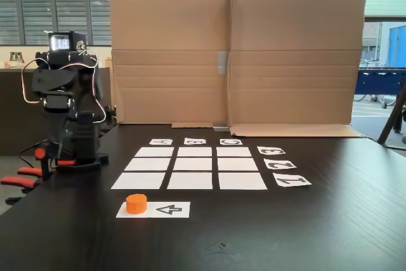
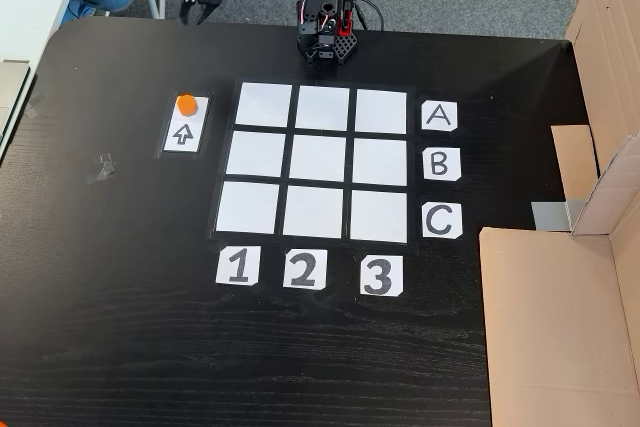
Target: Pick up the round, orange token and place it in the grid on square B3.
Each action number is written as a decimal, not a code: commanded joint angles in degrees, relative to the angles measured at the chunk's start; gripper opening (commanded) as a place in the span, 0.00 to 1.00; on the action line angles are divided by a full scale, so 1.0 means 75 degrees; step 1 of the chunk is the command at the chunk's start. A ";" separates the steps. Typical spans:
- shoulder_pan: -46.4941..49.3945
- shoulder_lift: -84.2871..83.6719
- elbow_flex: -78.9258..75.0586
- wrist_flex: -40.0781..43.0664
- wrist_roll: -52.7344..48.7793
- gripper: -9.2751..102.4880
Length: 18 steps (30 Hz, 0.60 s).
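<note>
Nothing is grasped yet. In the top-down fixed view the token (image 2: 186, 104) sits on the arrow strip (image 2: 186, 125), at nine o'clock from the grid (image 2: 322, 161). The gripper (image 2: 200, 13) hangs at twelve o'clock from it, jaws slightly apart and empty. Best descend straight, straddle the token, close low — then carry it to B3 (image 2: 380, 161).

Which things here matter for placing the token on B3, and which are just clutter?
Job: token on the arrow strip; grid; square B3; labels B and 3; gripper.
Lying about: cardboard screen; tape scrap; red clamps.
</note>
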 commanded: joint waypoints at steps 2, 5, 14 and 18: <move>-0.0387 -0.0492 -0.0938 0.0023 0.0398 0.26; -0.0680 -0.0773 -0.1254 0.0070 0.0457 0.32; -0.1090 -0.1441 -0.1910 0.0199 0.0410 0.60; -0.1230 -0.1699 -0.2016 0.0258 0.0129 0.68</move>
